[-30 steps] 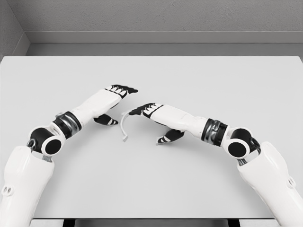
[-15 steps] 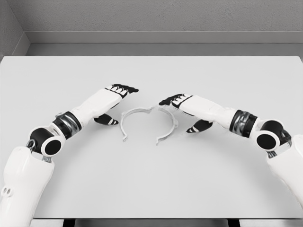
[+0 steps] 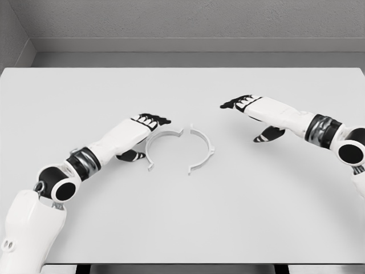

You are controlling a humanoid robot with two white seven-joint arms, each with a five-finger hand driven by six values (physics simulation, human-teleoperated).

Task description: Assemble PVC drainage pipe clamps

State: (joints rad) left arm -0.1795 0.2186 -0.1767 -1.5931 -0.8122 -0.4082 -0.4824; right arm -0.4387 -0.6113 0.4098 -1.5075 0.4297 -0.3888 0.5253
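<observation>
Two white clamp halves lie mid-frame on the grey surface [image 3: 182, 222]: left clamp half [image 3: 160, 144] & right clamp half [image 3: 202, 151], curves facing, ends just apart. Left hand [image 3: 145, 130] beside left half, fingers relaxed, holding nothing. Right hand [image 3: 251, 111] upper right, well apart, fingers extended, empty.

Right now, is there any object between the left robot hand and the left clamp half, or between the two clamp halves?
Nothing visible. The left robot hand is right beside the left clamp half. Only bare table shows in the small gaps between it and the right clamp half.
</observation>
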